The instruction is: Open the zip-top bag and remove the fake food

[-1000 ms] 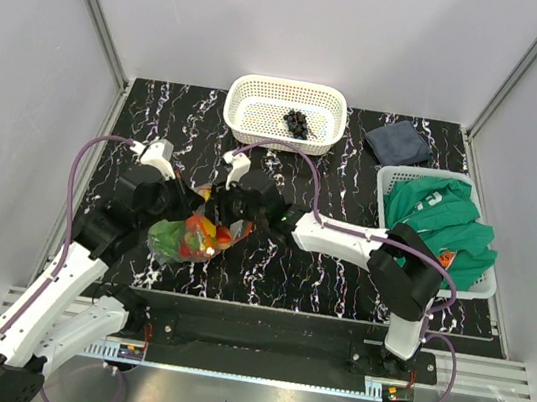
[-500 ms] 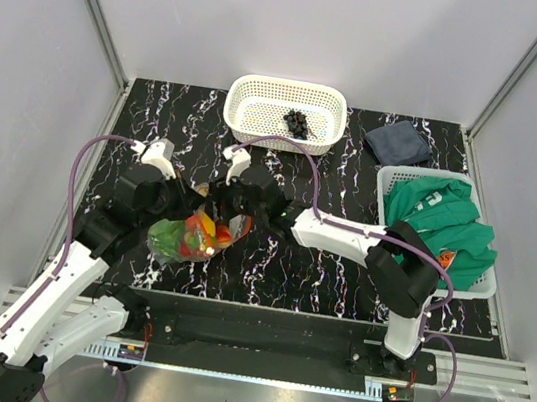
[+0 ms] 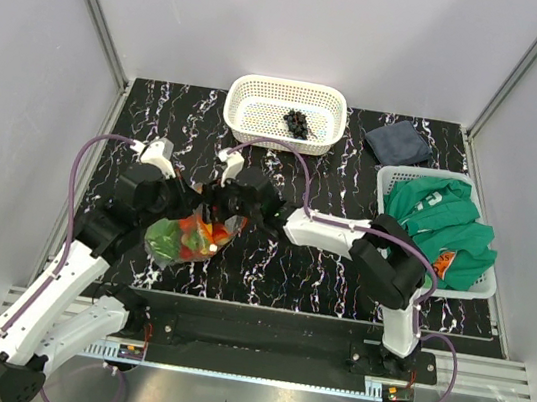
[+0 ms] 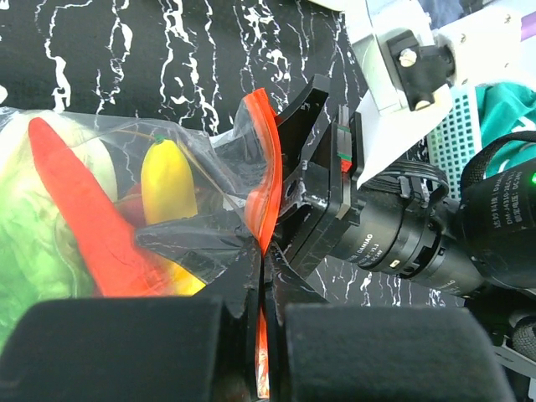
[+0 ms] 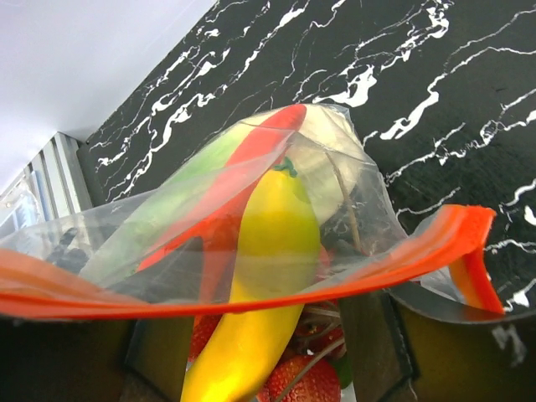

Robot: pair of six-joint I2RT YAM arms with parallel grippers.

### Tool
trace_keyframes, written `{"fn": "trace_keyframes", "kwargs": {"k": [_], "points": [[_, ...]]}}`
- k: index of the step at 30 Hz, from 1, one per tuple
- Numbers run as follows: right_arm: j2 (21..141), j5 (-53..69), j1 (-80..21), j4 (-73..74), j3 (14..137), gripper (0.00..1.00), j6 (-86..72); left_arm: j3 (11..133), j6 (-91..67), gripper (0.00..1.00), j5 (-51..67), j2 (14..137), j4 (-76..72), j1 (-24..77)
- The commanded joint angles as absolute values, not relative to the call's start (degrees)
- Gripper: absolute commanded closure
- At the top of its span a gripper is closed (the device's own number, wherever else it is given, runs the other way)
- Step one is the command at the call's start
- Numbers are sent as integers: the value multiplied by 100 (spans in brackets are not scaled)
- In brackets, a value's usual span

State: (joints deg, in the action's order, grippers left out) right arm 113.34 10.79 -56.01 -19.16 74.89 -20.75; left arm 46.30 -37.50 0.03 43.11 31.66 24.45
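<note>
I am looking down on a black marbled table (image 3: 339,272) with both arms reaching to the same spot at its left-centre. Furthest left, the left gripper (image 4: 261,343) has its two padded fingers pressed together on the corner of a clear plastic bag (image 3: 187,239), pinching the orange-red zip strip (image 4: 266,180) so that the bag cannot slide while the other arm works on it. The bag lies on the table between the two grippers, bulging with toy food. Through the plastic I can see leafy lettuce (image 4: 21,285), a long red pepper (image 4: 79,213), a yellow pepper (image 5: 260,276) and, lower down, strawberries (image 5: 297,387). All of this is inside the bag, so I judge the emptying is far from finished. Just right of the bag, the right gripper (image 5: 251,335) faces the bag's mouth. In its own camera its fingers stand wide apart, with one orange lip stretched across in front of them. I take this as an attempt to spread or hold the mouth open, but I cannot tell whether either finger is actually hooked inside. At the back of the table, right of centre, a white basket (image 3: 288,85) holds a dark bunch of grapes (image 3: 297,122), which suggests it is where the food goes. Further right lies a folded grey cloth (image 3: 399,142). At the far right a second basket (image 3: 387,191) is heaped with green cloth (image 3: 442,222), well away from the work.
</note>
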Motion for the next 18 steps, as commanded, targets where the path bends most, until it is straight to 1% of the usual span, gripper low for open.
{"fn": "trace_keyframes", "kwargs": {"k": [1, 2, 3, 4, 6, 7, 9, 10, 14, 18], "points": [[11523, 1169, -5590, -1942, 7682, 37, -2057, 4667, -3753, 100, 149, 4289, 2821, 2461], [11496, 1125, -5590, -1942, 7673, 40, -2031, 4667, -3753, 100, 141, 4280, 2839, 2461], [11461, 1099, -5590, -1942, 7664, 48, -2013, 4676, -3753, 100, 115, 4263, 2848, 2461], [11374, 1099, -5590, -1942, 7621, 53, -1943, 4676, -3753, 100, 88, 4245, 2865, 2461], [11277, 1107, -5590, -1977, 7498, 61, -1916, 4667, -3762, 100, 9, 4210, 2900, 2461], [11137, 1107, -5590, -2012, 7436, 67, -1907, 4676, -3779, 100, 9, 4184, 2918, 2461], [10961, 1142, -5590, -2144, 7200, 70, -1899, 4684, -3823, 100, -183, 4157, 2944, 2461], [10664, 1203, -5590, -2188, 7068, 72, -1916, 4693, -3841, 100, -280, 4140, 2970, 2461], [10170, 1537, -5581, -2389, 6698, 81, -2065, 4711, -3867, 100, -474, 4043, 3023, 2461], [9722, 1722, -5599, -2575, 6285, 82, -2109, 4729, -3876, 100, -685, 3938, 3111, 2461]]}}
